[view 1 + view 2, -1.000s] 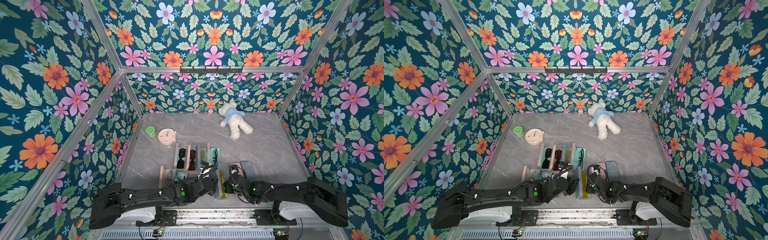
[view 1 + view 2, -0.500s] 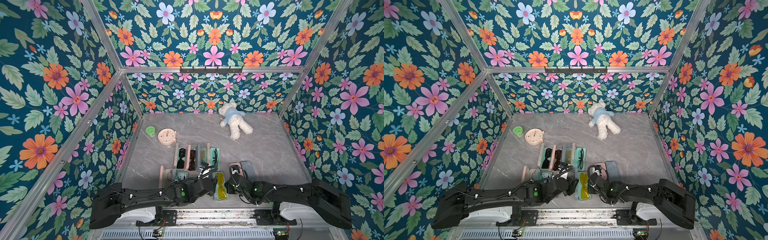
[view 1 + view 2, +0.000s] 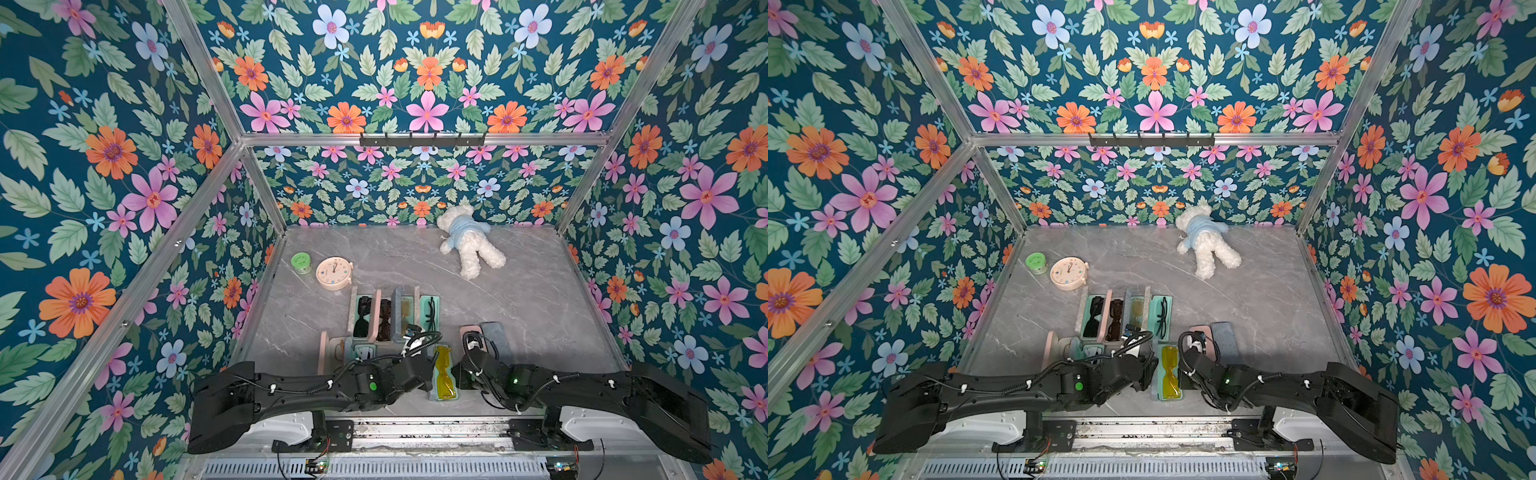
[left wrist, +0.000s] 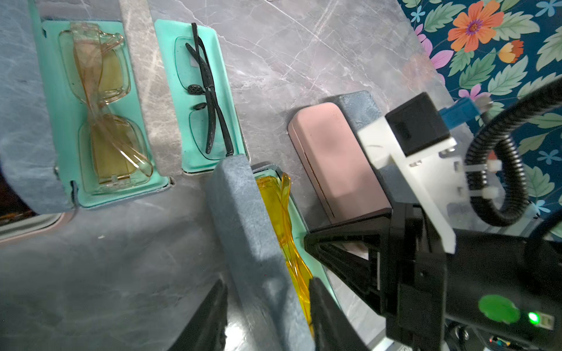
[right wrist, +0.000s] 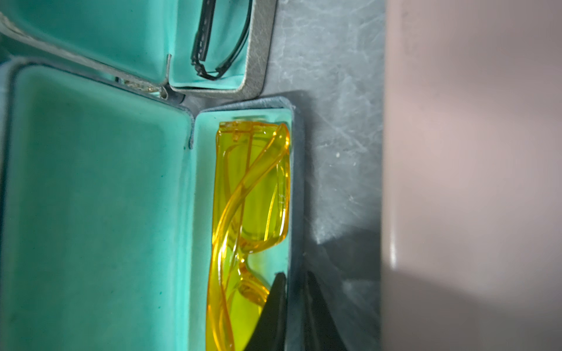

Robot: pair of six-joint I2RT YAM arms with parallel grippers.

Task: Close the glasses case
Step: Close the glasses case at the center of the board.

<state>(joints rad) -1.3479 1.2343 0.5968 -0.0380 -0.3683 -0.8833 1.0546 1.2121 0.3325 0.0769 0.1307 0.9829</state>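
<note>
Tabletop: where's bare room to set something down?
Free: right-side stretch between teddy bear and closed cases; strip between clock and bear. Crowded: front centre, where open cases, the yellow-glasses case, left arm and right arm pack together.

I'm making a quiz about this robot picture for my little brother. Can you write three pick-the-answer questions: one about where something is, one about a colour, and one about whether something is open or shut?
1. Where on the table does the teddy bear lie?
A) at the front edge
B) at the back, near the wall
C) in the front left corner

2. What colour are the glasses in the frontmost glasses case?
A) yellow
B) black
C) pink

3. How is that case's lid?
A) shut flat
B) taken off
C) raised open

Answers:
1 B, because both top views show the bear just below the flowered back wall.
2 A, because the frame and lenses are clear yellow.
3 C, because the lid stands up beside the glasses, and they are still showing.
</note>
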